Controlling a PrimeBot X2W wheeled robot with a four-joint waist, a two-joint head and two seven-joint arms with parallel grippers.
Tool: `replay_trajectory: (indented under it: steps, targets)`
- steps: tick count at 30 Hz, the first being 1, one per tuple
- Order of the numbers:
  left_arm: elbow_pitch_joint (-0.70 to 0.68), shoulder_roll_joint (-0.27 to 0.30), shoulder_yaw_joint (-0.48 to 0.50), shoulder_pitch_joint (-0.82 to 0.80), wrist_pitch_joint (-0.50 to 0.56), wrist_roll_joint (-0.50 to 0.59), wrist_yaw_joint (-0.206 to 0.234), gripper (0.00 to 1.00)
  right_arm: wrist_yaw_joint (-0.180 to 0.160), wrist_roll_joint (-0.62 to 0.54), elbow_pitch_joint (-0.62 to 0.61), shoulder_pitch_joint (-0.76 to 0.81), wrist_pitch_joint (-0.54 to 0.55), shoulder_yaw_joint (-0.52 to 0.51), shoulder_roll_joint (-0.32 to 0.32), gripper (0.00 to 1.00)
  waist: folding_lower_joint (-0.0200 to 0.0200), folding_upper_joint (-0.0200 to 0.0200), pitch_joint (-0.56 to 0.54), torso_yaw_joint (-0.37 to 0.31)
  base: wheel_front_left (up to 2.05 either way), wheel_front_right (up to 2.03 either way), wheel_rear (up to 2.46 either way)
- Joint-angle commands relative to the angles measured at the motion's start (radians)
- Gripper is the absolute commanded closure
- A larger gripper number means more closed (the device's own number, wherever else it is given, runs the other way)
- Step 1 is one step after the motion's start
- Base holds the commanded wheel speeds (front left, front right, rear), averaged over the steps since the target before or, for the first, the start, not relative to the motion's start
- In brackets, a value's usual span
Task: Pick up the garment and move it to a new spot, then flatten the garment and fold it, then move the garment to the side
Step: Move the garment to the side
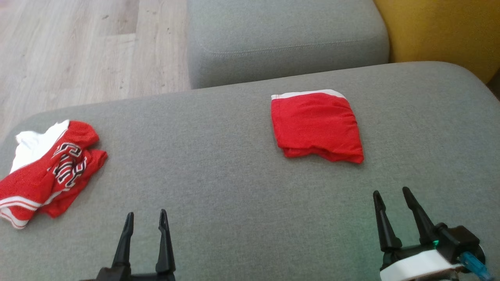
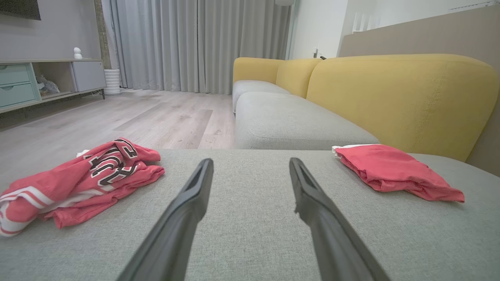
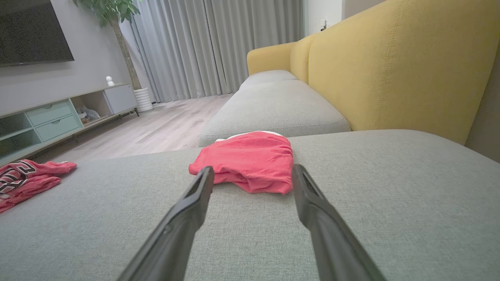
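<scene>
Folded red garment (image 1: 316,127) on grey cushion (image 1: 218,187), lying apart from & ahead of R gripper (image 1: 391,191), jaws released, empty; L gripper (image 1: 146,212) likewise spread.

folded garment (image 1: 316,125): red, white band | crumpled garment (image 1: 50,171): red, white, black lettering | cushion (image 1: 234,187): grey

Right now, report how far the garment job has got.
Done: the folded red garment lies on the grey cushion, toward the right. In hand: nothing; the left gripper and right gripper are both open and empty, short of either cloth. Left: the crumpled red and white garment at the cushion's left edge, not yet flattened or folded.
</scene>
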Motion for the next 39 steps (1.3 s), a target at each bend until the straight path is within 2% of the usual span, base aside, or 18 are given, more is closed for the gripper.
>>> replay_trajectory:
  steps: [1, 19, 30, 35, 39]
  targets:
    - [-0.019, -0.003, 0.037, -0.037, -0.004, 0.003, -0.006, 0.00, 0.007, -0.010, -0.028, -0.022, -0.011, 0.020, 0.000, 0.00, 0.0003, -0.0001, -0.010, -0.010, 0.00, 0.00, 0.00]
    - [0.007, -0.003, 0.044, -0.034, -0.004, 0.006, -0.013, 0.00, 0.007, -0.010, 0.005, -0.027, -0.011, 0.032, -0.012, 0.00, 0.0003, -0.0001, -0.028, 0.005, 0.00, 0.00, 0.00]
    - [-0.008, -0.003, 0.042, -0.034, -0.004, 0.004, -0.008, 0.00, 0.007, -0.002, 0.020, -0.053, -0.011, 0.040, -0.026, 0.00, 0.0003, -0.0001, 0.003, 0.018, 0.00, 0.00, 0.00]
    - [-0.035, -0.003, 0.036, -0.051, -0.004, 0.004, 0.001, 0.00, 0.007, 0.056, 0.091, -0.130, -0.011, 0.037, -0.037, 0.00, 0.0003, -0.0001, 0.052, 0.029, 0.00, 0.00, 0.00]
    - [-0.076, -0.003, 0.027, -0.083, -0.004, 0.008, 0.013, 0.00, 0.007, 0.111, 0.183, -0.262, -0.011, 0.038, -0.064, 0.00, 0.0003, -0.0001, 0.135, 0.033, 0.00, 0.00, 0.00]
